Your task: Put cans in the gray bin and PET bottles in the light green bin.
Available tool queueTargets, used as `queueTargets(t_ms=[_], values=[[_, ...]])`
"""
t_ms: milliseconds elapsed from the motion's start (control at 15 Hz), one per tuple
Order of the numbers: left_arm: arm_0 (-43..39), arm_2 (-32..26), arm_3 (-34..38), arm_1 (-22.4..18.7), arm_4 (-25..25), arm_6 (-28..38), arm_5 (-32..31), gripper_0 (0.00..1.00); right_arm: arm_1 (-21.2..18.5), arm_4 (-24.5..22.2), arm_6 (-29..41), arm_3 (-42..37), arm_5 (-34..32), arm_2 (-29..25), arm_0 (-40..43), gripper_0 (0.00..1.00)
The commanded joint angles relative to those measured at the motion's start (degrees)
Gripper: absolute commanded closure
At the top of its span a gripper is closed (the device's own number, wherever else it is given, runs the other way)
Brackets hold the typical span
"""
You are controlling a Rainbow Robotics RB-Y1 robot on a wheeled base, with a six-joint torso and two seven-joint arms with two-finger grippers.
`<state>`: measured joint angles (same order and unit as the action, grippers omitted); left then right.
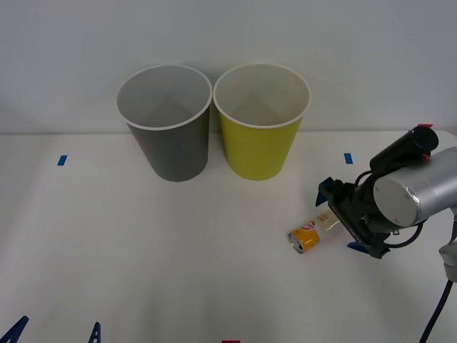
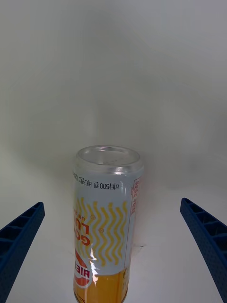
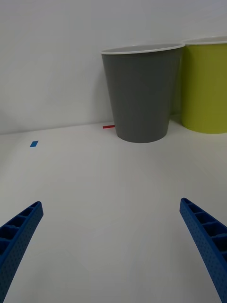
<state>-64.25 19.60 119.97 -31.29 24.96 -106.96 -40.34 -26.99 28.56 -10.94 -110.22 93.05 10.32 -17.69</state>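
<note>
A slim silver can (image 1: 308,236) with an orange-yellow label lies on its side on the white table, right of centre. My right gripper (image 1: 344,220) is open, with one blue finger on either side of the can's near end; in the right wrist view the can (image 2: 106,222) lies between the fingers without touching them. The gray bin (image 1: 168,125) and the light green bin (image 1: 260,125) stand upright side by side at the back. My left gripper (image 1: 53,332) is open at the front left, facing the gray bin (image 3: 142,94). PET bottles are out of view.
Blue tape marks (image 1: 62,160) (image 1: 348,158) lie on the table left and right of the bins, and a red mark (image 3: 109,127) lies beside the gray bin's base. A white wall rises just behind the bins. My right arm's silver housing (image 1: 414,193) sits over the table's right side.
</note>
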Motion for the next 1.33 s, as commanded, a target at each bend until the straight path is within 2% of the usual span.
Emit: queueTargets(t_ms=[67, 600, 867, 1267, 1333], values=[[0.00, 0.00, 0.00, 0.00, 0.00, 0.00, 0.00, 0.00, -0.08, -0.26, -0.05, 3.43, -0.77, 0.75, -1.91, 0.00], [0.00, 0.00, 0.00, 0.00, 0.00, 0.00, 0.00, 0.00, 0.01, 0.62, 1.88, 6.33, -1.29, 3.65, -2.35, 0.00], [0.00, 0.00, 0.00, 0.00, 0.00, 0.00, 0.00, 0.00, 1.32, 0.62, 2.32, 9.67, -3.23, 4.27, -3.93, 0.00], [0.00, 0.00, 0.00, 0.00, 0.00, 0.00, 0.00, 0.00, 1.32, 0.18, 2.06, 9.50, -3.23, 4.27, -3.93, 0.00], [0.00, 0.00, 0.00, 0.00, 0.00, 0.00, 0.00, 0.00, 1.41, 0.18, 1.97, 9.50, -3.23, 4.27, -3.93, 0.21]])
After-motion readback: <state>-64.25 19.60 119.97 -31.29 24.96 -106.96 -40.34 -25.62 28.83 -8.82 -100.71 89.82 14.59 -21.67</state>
